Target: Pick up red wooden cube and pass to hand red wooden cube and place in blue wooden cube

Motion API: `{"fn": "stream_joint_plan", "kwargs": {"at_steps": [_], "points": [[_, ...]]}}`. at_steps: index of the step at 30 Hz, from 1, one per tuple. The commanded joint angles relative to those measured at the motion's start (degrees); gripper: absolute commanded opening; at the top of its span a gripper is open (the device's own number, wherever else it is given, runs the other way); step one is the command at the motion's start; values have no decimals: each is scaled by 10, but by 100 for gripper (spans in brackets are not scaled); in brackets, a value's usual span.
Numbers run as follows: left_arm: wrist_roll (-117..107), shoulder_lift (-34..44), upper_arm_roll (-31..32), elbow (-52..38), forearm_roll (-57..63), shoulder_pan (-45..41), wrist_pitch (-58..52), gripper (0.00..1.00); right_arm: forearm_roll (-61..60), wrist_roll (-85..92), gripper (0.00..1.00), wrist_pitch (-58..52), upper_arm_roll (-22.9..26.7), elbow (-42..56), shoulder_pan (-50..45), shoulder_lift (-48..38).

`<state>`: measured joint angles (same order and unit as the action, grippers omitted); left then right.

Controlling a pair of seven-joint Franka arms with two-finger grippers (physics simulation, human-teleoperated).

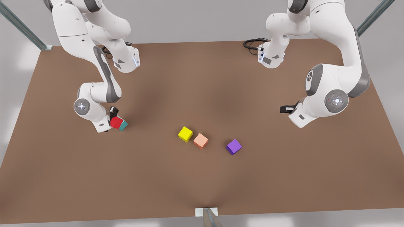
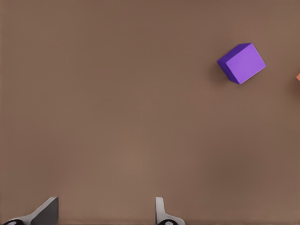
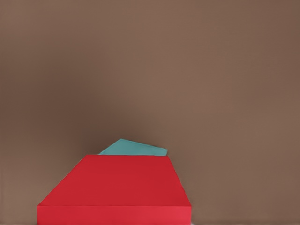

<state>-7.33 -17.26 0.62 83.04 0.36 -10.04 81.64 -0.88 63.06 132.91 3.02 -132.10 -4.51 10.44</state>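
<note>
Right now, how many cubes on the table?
5. Red wooden cube at the right gripper, over the blue wooden cube; yellow cube, salmon cube, purple cube mid-table.

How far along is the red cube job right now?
Nearly done: the red wooden cube is off the table in the right gripper, on the front view's left. In hand: it sits over the blue wooden cube, which peeks out beyond it in the right wrist view. Left: release it there. The left gripper waits open on the front view's right, near the purple cube.

Left tool [image 2: 107, 213] agape, right tool [image 1: 114, 121] low.
</note>
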Motion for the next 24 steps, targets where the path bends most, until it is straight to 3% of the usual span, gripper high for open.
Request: {"fn": "stream_joint_plan", "kwargs": {"at_steps": [1,5,6,7,24], "points": [[-27,-1,0,-1,0,0,-4,100,6,-80,43,11,0,-3,0,0],[-27,-7,0,-1,0,4,-4,100,6,-80,45,10,1,-8,0,0],[-26,-6,0,-1,-2,8,-4,100,6,-81,96,10,0,-9,0,0],[-26,-5,0,-1,-3,9,-8,100,5,-81,100,9,0,-9,0,0],[-24,-5,11,-11,-38,11,-20,100,-23,-83,100,-54,-4,40,-31,3]]}}
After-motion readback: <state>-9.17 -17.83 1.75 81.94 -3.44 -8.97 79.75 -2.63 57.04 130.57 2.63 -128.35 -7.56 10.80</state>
